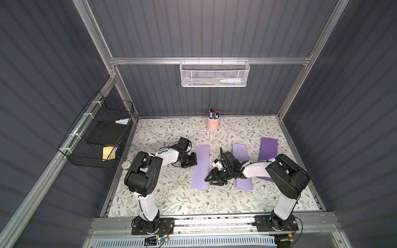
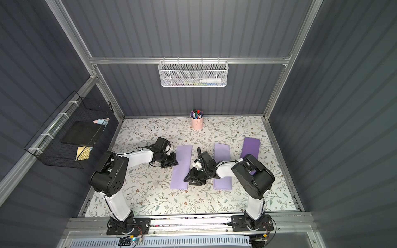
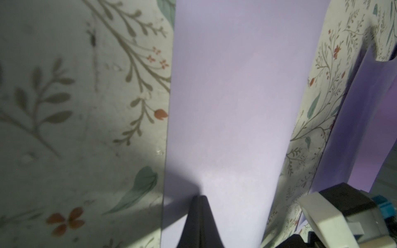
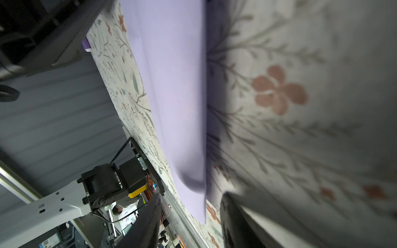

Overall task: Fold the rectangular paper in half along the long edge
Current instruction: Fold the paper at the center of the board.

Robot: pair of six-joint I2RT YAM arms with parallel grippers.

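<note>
Nearest the robot's base, the right gripper (image 1: 211, 181) is seen with its jaws spread at the near end of the paper (image 1: 200, 163), by its right long edge. Nothing is pinched between the jaws in the right wrist view. There the upper layer of the paper is seen bulging at the near corner instead of lying flat.

Further along, the left gripper (image 1: 194, 162) is pressed together, its tip set down on the paper close to the left long edge.

The fold is judged largely made: the paper lies on the counter (image 1: 171, 201) as a narrow strip, apparently doubled. Flattening the near end and pressing the crease along its length are judged still to be done. Which long side carries the crease cannot be told.

The long axis of the paper runs from the near side toward the back wall, almost straight.

Beyond, to the right, a second pale sheet (image 1: 240, 150) and a darker sheet (image 1: 268, 148) are lying the same way.
</note>
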